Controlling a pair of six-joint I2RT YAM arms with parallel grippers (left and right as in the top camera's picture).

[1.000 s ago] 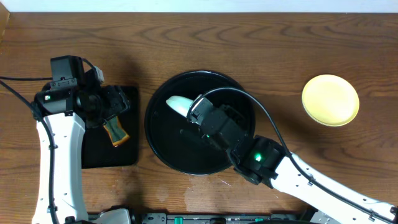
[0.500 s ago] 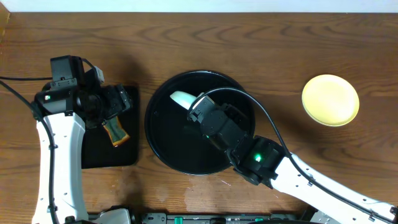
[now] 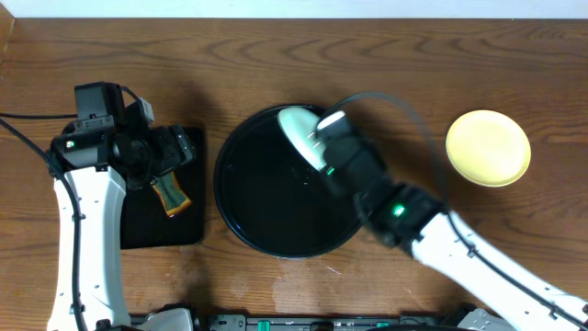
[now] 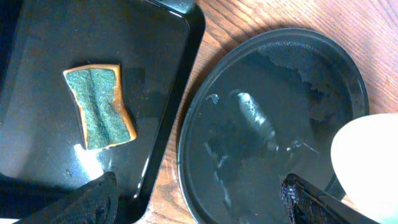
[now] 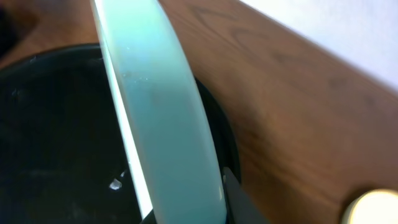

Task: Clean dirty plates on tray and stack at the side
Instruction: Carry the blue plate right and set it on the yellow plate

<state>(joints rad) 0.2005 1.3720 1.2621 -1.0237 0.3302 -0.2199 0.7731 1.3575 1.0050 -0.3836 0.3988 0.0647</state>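
The right gripper is pinched on the rim of a pale mint plate, holding it steeply tilted, almost on edge, over the far rim of the round black tray; in the right wrist view one dark finger presses against the plate's lower edge, and the arm is blurred in the overhead view. I cannot tell whether the plate touches the tray. The tray's glossy floor is wet and bears no other plate. A pale yellow plate lies flat on the wooden table, well apart to the right of the tray. The left gripper hangs with its fingers spread wide and nothing between them, above the smaller rectangular black tray, where a green-and-orange sponge lies
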